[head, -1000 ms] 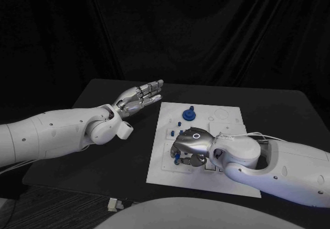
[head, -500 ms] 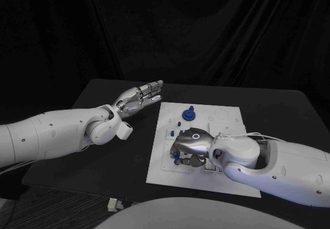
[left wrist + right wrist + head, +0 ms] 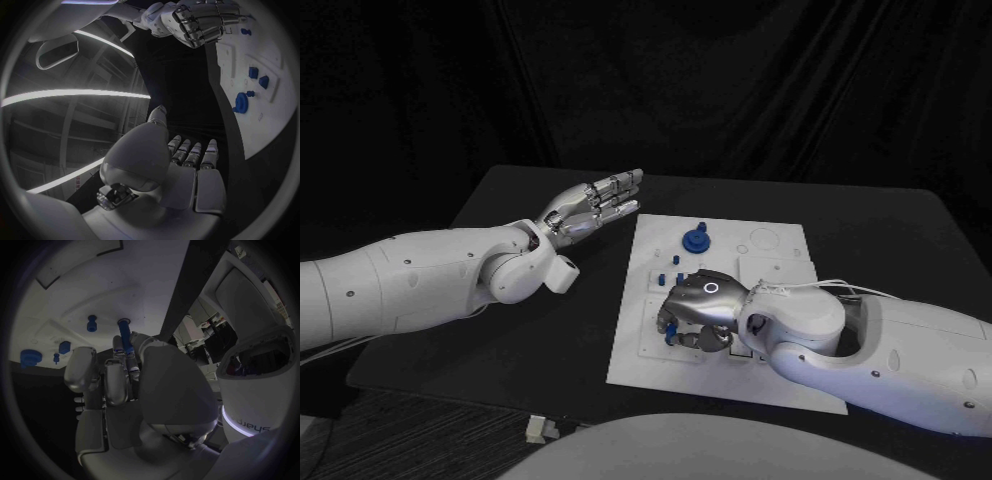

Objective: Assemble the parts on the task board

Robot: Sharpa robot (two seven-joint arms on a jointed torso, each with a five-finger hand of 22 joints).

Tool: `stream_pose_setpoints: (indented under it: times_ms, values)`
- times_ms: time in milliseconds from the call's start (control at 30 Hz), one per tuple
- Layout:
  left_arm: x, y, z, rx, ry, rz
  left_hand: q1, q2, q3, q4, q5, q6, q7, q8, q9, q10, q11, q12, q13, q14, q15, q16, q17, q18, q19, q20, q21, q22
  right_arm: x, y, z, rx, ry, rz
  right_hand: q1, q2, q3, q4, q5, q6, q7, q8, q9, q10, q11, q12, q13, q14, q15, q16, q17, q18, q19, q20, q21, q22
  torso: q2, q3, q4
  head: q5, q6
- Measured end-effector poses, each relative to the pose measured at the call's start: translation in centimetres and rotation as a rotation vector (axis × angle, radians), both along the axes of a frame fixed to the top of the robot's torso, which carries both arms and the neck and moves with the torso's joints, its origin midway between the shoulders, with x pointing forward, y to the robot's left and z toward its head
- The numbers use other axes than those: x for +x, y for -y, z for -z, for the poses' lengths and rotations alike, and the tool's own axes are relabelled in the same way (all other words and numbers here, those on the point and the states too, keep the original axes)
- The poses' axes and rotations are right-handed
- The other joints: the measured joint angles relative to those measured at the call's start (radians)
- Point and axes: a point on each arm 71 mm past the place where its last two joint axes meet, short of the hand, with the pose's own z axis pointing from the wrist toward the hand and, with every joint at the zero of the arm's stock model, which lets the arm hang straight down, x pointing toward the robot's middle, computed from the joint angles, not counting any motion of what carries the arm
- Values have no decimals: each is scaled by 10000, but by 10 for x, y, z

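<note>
The white task board (image 3: 668, 372) lies in the middle of the black table. My right hand (image 3: 700, 308) is curled over the board's left middle. In the right wrist view its fingers (image 3: 115, 375) pinch a long blue peg (image 3: 124, 337), whose far end meets the board (image 3: 81, 280). A round blue part (image 3: 694, 240) stands near the board's far edge, and small blue pieces (image 3: 676, 262) lie between it and my right hand. My left hand (image 3: 594, 205) hovers open over the table left of the board, fingers straight and holding nothing.
The left wrist view has the board (image 3: 275, 117) with the round blue part (image 3: 240, 102) and four small blue pieces (image 3: 257, 77) beside my left hand (image 3: 184, 165). Black table (image 3: 516, 330) spreads left of the board. Dark curtains close the back.
</note>
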Motion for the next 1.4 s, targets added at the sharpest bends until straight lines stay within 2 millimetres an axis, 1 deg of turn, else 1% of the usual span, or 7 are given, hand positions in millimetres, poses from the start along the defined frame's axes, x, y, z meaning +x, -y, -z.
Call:
stream_pose_setpoints:
  times_ms: [467,633,700,767,900,1167,1400]
  values:
    - [0,1,2,6,-84,61,0,0,28,-28,0,0,0,0,0,0,0,0,0,0,0,0,-8,0,-1,-1,0,11,-1,1,2,-12,-42,17,-49,-50,100,-101,-139,-1,0,-2,11,73,-1,-14,16,0,0,-85,-75,1,-28,28,-57,-1,1,1,2,22,1]
    - [-1,1,2,10,-120,85,45,45,56,-56,-1,0,0,0,0,0,0,0,0,0,0,0,-7,0,-1,-1,0,23,-1,2,2,-62,-61,68,-132,-131,138,-138,-270,-1,0,-80,11,76,6,-96,17,0,0,-203,-218,1,-120,-48,-262,-2,1,0,1,41,1]
    - [-1,1,2,12,-132,92,45,45,39,-71,21,0,0,0,0,0,0,0,0,0,0,0,-8,0,17,17,0,54,-1,3,3,-97,-75,89,-169,-168,178,-178,-301,-73,-73,-144,19,-6,19,-120,7,0,0,-222,-261,1,-162,-20,-328,-2,1,1,1,44,1]
    - [-1,1,3,12,-147,104,45,45,26,-83,37,0,0,0,0,0,0,0,0,0,0,0,-7,0,35,35,0,59,-1,4,4,-155,-104,117,-194,-193,177,-178,-347,-115,-62,-144,21,-59,19,-138,1,0,0,-264,-297,1,-197,-55,-379,-2,1,1,1,51,1]
    - [-1,2,3,14,-171,121,45,45,26,-83,37,6,6,0,1,0,0,0,0,0,0,0,-6,0,35,34,0,59,-2,5,7,-289,-176,148,-259,-259,187,-188,-468,-353,-172,-289,-5,-232,48,-213,-14,0,0,-337,-395,1,-236,-94,-524,-2,1,1,1,54,1]
    - [-1,2,3,19,-202,138,45,45,43,-99,37,37,37,0,10,0,0,0,0,0,0,0,-5,0,34,34,0,58,-3,5,9,-487,-283,153,-365,-364,206,-206,-571,-520,-339,-347,-13,-346,56,-232,-4,-36,-36,-416,-483,1,-303,-91,-625,-3,1,1,1,55,1]
    - [-1,1,4,29,-220,138,45,45,54,-110,37,73,72,0,9,0,0,0,0,0,0,0,-2,0,34,34,0,57,-3,6,10,-548,-313,152,-418,-311,233,-233,-571,-534,-353,-397,-24,-398,38,-232,-5,-36,-36,-421,-513,2,-339,-126,-676,5,2,2,1,49,1]
